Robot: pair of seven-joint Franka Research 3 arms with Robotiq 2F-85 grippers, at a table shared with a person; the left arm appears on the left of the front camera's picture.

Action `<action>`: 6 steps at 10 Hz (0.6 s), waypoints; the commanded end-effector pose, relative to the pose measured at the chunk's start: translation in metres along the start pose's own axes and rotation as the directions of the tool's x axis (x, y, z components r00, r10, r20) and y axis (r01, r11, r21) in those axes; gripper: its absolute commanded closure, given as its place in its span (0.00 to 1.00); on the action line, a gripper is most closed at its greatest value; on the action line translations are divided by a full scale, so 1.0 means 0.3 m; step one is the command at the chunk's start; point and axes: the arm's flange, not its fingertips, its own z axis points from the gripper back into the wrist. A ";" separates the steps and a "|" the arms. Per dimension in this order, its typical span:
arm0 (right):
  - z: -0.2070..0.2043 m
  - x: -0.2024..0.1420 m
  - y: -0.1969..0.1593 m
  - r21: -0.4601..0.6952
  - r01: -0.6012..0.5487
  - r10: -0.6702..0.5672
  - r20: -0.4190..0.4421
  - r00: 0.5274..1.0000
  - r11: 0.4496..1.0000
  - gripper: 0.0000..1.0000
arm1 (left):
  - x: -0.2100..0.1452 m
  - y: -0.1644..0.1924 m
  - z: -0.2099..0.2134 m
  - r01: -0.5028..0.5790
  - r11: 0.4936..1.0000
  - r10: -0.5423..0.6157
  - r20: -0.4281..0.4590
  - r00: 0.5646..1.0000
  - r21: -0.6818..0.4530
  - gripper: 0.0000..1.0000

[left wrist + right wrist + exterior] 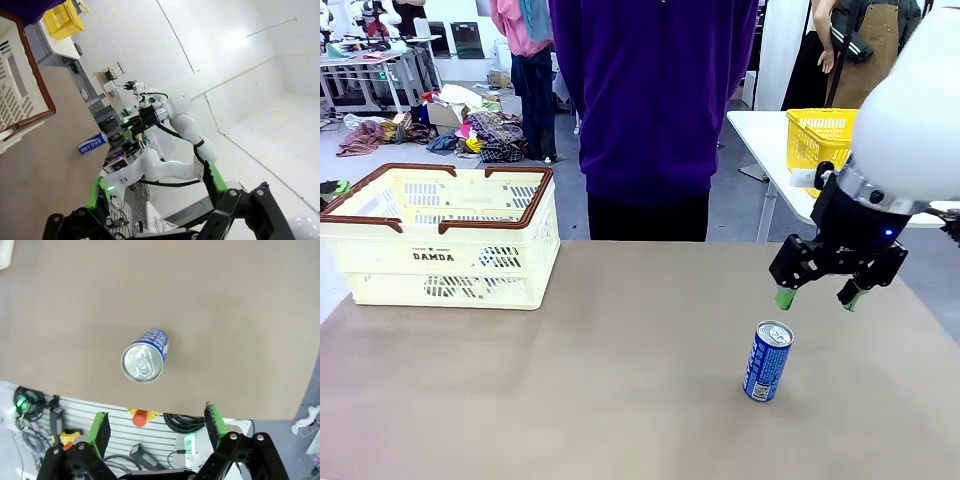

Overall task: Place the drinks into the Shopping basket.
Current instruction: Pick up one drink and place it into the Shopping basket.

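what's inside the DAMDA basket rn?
Shopping basket: far inner walls show, nothing seen above the rim. Its floor is hidden behind the near wall. One blue can stands upright on the table.

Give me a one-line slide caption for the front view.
Open right gripper hovers over an upright blue can on the table; the cream Shopping basket sits at the left.

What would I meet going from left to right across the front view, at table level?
Shopping basket → blue drink can → right gripper, jaws open, hanging just right of the can.
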 end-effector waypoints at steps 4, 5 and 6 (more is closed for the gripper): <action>-0.152 0.086 0.172 -0.164 0.134 -0.134 0.014 0.991 0.977 0.00 | 0.000 -0.006 0.007 0.014 1.000 -0.014 -0.003 1.000 -0.013 0.00; -0.173 0.083 0.185 -0.142 0.194 -0.193 0.017 0.981 0.971 0.00 | 0.000 -0.006 0.007 0.014 1.000 -0.014 -0.003 1.000 -0.013 0.00; -0.182 0.082 0.186 -0.121 0.215 -0.213 0.023 0.977 0.969 0.00 | 0.000 -0.006 0.007 0.014 1.000 -0.014 -0.003 1.000 -0.013 0.00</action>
